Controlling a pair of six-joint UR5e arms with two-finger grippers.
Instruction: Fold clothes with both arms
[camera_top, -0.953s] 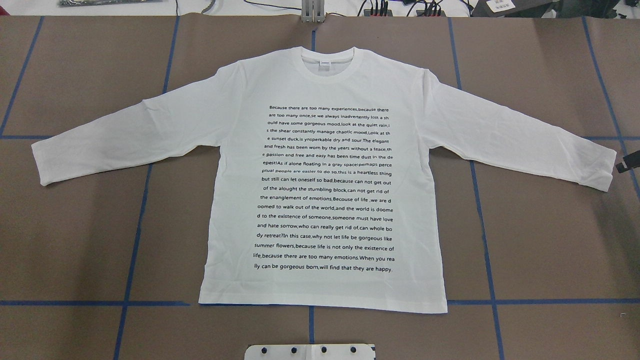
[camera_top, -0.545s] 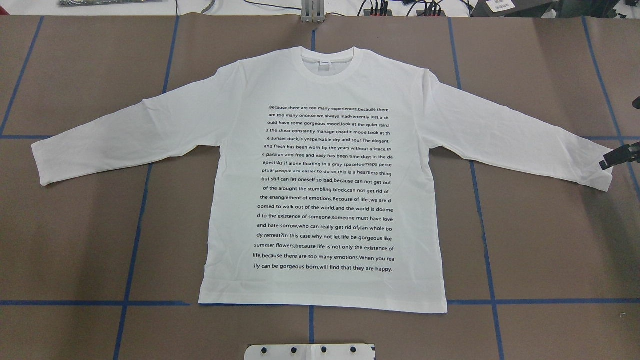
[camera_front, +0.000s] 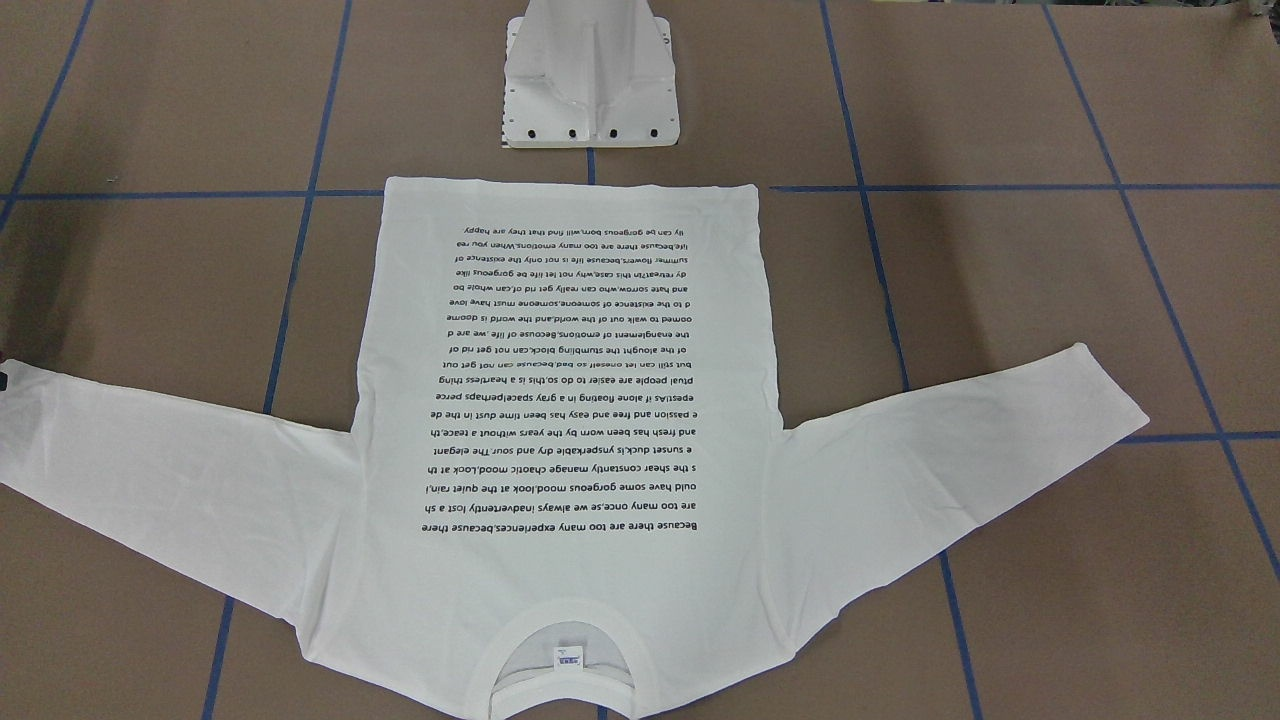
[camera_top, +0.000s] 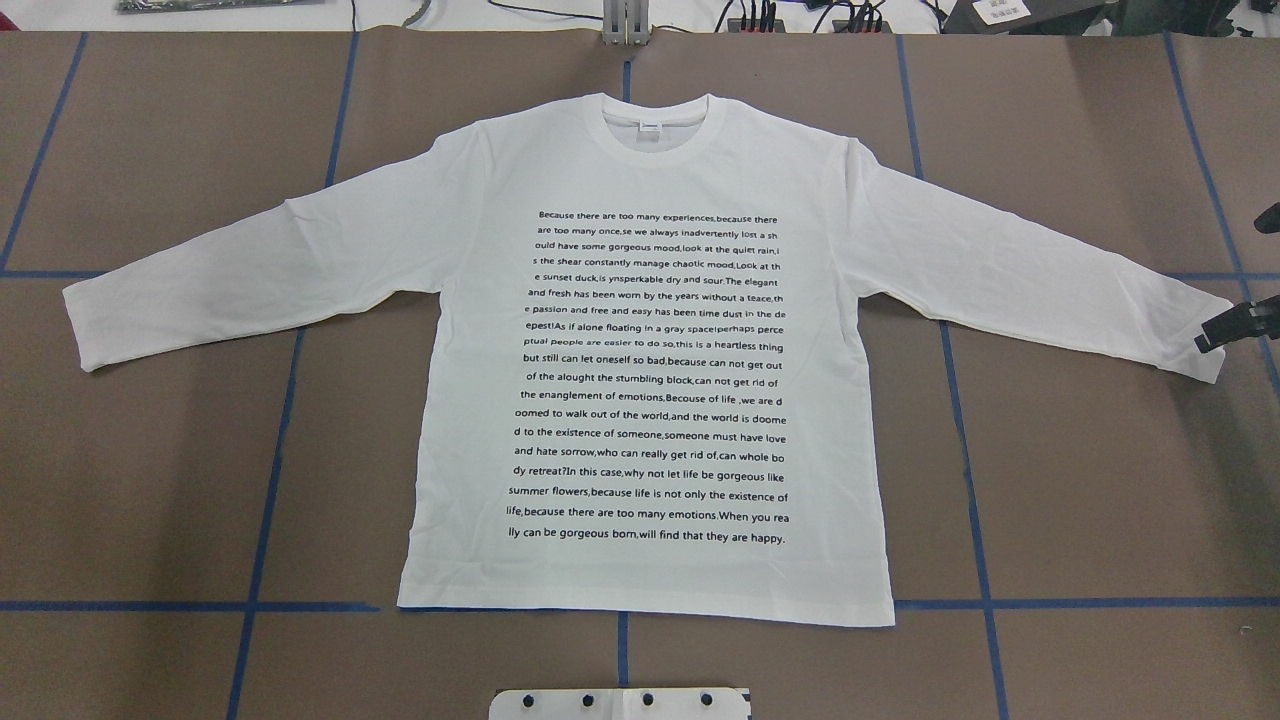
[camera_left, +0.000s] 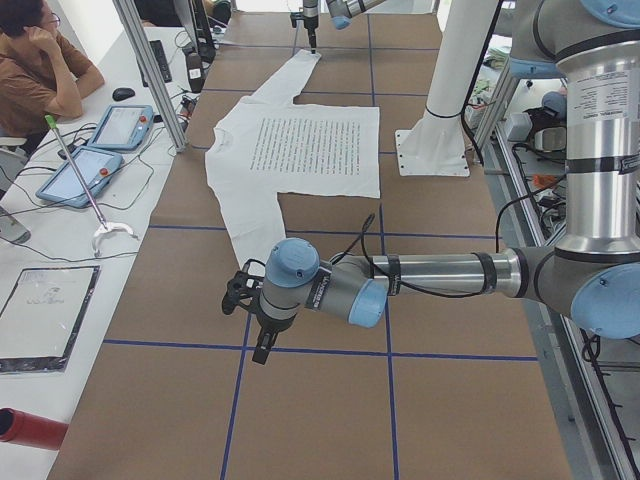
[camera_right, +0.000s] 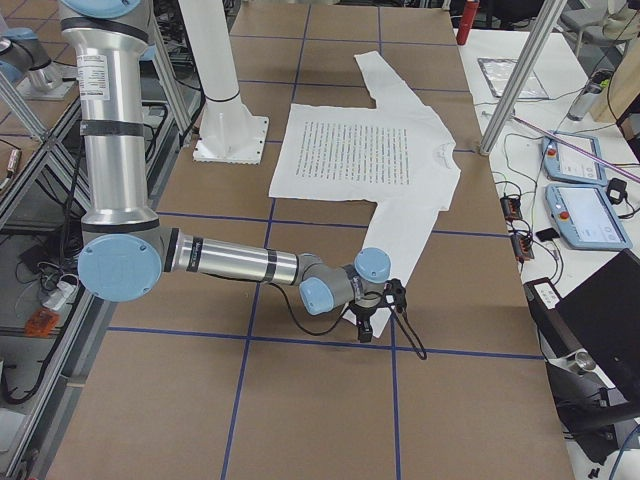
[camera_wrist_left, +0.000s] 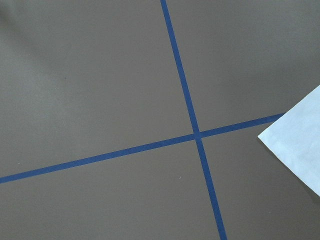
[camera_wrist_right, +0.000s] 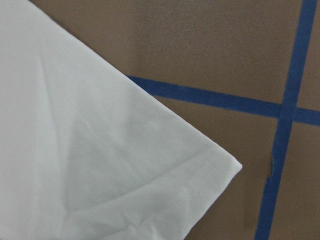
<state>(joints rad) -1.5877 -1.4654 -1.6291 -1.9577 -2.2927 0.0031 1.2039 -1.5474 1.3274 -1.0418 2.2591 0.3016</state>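
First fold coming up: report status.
Right gripper at right cuff, left gripper short of left cuff; jaws open. Shirt flat, unfolded. No obstruction seen.
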